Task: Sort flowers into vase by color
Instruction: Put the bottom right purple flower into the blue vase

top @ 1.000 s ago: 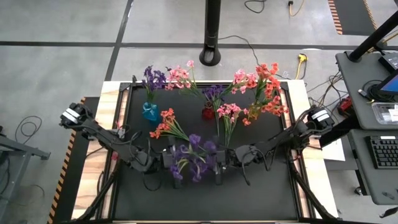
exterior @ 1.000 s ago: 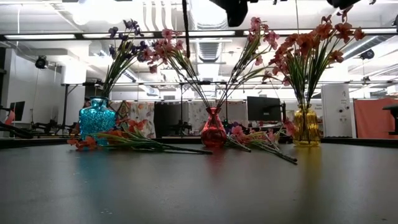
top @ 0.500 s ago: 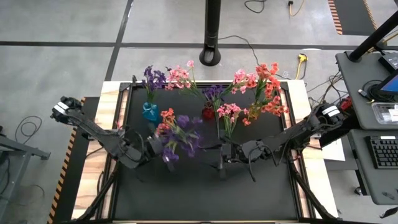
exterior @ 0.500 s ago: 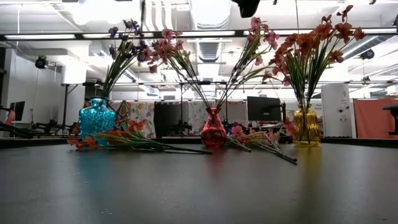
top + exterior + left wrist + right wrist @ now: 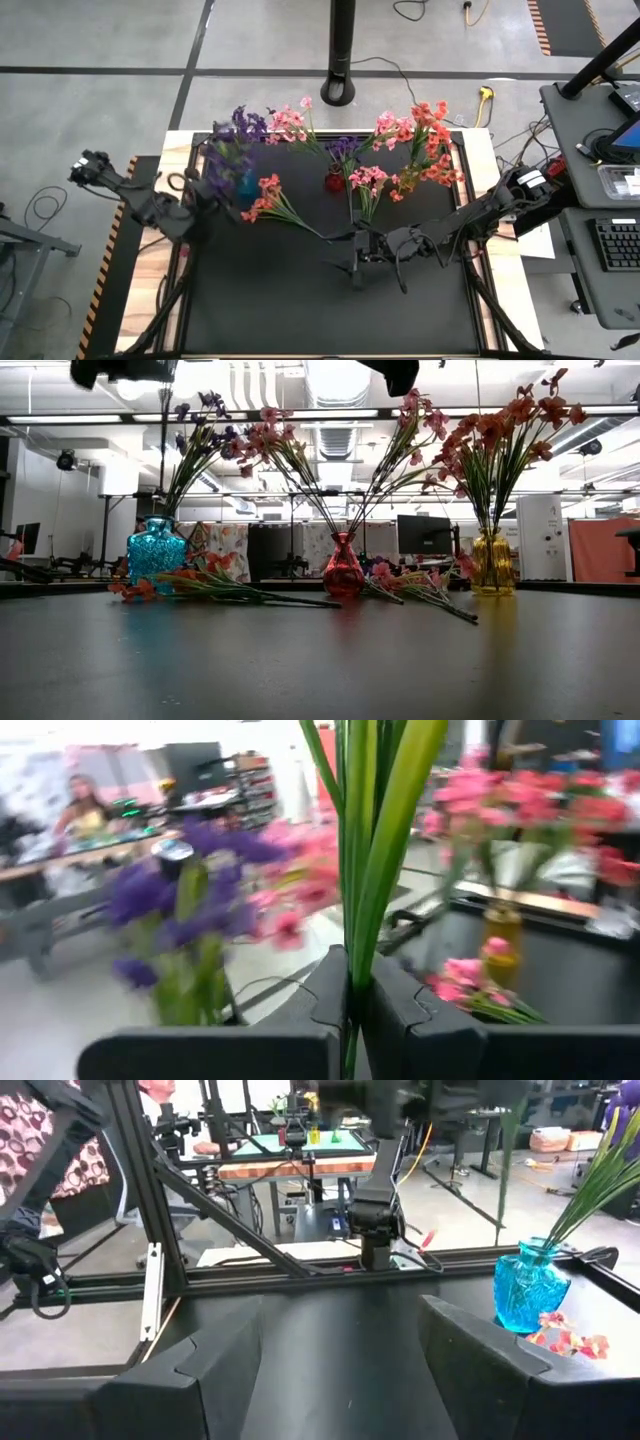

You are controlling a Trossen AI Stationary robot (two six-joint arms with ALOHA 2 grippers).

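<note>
Since half a second ago, the left gripper (image 5: 205,185) is carrying the purple flower spray (image 5: 228,150) away from the middle of the mat and up toward the blue vase (image 5: 241,181) at the far left. Its fingers are pressed together, pinching the green stems (image 5: 365,870), which the left wrist view shows rising straight between the dark pads. The right gripper (image 5: 345,265) is waiting low over the front centre of the black mat (image 5: 260,300), its fingers spread and holding nothing.

This looks like the delivery step: the purple spray is being brought to the blue vase, which is already holding purple blooms. Next, the stem ends likely need lifting above the vase mouth, lining up over it, then lowering in before the fingers let go.

On the mat, an orange-red spray (image 5: 268,198) is lying just beside the blue vase, and a pink spray (image 5: 368,182) is lying near the red vase (image 5: 334,181). The yellow vase (image 5: 491,572) with orange-red blooms is standing at the far right. One purple bloom (image 5: 344,150) appears to be sitting in the red vase among pink ones.

Room is tight near the blue vase: its own tall stems are leaning outward, and the loose orange-red spray is lying close by. The front half of the mat is offering the widest free path.
</note>
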